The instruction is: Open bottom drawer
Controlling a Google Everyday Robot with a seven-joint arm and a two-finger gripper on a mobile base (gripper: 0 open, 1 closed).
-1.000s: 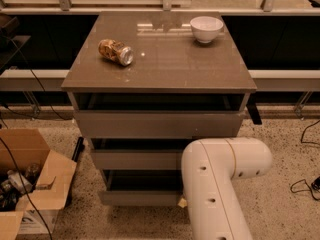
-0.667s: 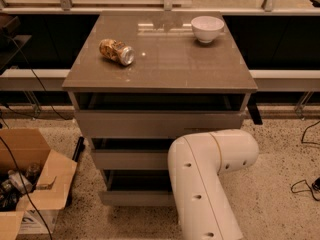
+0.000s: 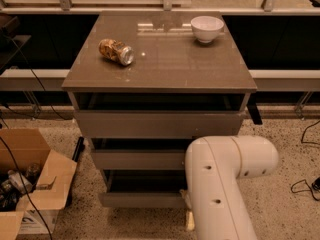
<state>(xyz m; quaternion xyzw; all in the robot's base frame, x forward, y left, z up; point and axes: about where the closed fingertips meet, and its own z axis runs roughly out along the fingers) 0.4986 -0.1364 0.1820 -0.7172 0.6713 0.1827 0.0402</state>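
Note:
The bottom drawer is the lowest, slimmest grey-brown front of the cabinet. It stands out a little, with a dark gap above its panel. The middle drawer and the top drawer also stand slightly out. My white arm reaches down in front of the cabinet's right side and covers the right ends of the lower two drawers. Only a small pale part of my gripper shows below the arm's left edge, next to the bottom drawer's right end; the arm hides the rest.
A crushed can lies on its side and a white bowl stands on the cabinet top. An open cardboard box with clutter sits on the floor at the left. Cables lie on the floor at the right.
My arm swung a little to the left and then back to the right, low in front of the drawers. The drawers, can and bowl have not visibly moved.

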